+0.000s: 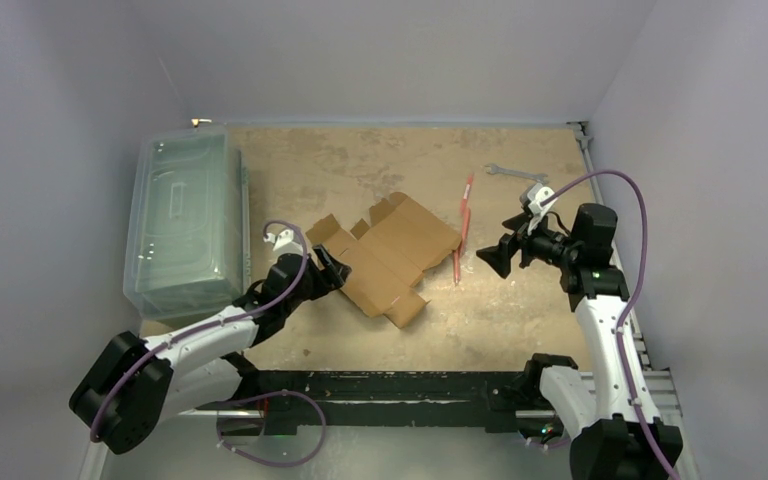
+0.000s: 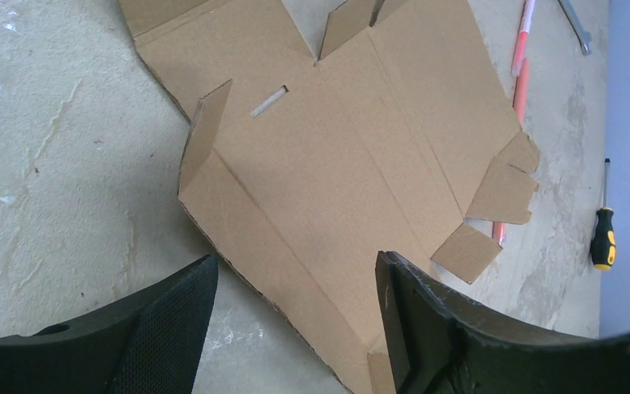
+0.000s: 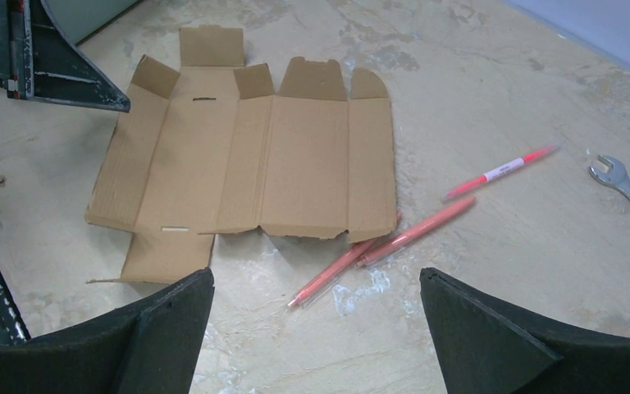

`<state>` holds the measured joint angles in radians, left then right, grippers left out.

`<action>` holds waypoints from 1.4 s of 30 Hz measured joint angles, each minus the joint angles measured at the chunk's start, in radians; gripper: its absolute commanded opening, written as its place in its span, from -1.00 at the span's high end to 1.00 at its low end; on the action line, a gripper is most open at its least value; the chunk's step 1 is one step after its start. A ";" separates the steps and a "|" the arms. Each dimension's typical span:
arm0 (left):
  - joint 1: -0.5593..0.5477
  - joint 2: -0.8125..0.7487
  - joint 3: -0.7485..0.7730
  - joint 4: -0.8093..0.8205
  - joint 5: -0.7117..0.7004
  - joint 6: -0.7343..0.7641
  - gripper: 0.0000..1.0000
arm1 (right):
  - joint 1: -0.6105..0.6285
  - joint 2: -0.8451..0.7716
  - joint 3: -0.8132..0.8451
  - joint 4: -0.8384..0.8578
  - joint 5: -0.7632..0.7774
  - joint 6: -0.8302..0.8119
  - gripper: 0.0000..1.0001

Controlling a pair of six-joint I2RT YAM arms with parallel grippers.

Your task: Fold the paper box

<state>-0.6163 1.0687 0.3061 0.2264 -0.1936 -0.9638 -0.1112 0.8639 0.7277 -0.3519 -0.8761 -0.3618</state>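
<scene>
Well, paper box [image 3: 279,156]; pen [image 3: 500,171] lbl illegible

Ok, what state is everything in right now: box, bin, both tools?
paper box: unfolded, lying flat, a few flaps tilted up.
clear plastic bin: lid on.
left tool: open, at the box's edge, not gripping.
right tool: open, empty, apart from the box.

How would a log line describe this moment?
paper box: lying unfolded | left gripper: open over its edge | right gripper: open, apart
</scene>
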 measured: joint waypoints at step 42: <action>0.000 0.077 -0.080 0.178 0.006 -0.048 -0.28 | 0.006 -0.014 0.000 0.000 0.003 -0.008 -0.98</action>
<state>-0.6163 1.1454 0.2256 0.4046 -0.1871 -1.0119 -0.1047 0.8494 0.7277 -0.3519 -0.8726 -0.3702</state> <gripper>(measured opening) 0.662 0.987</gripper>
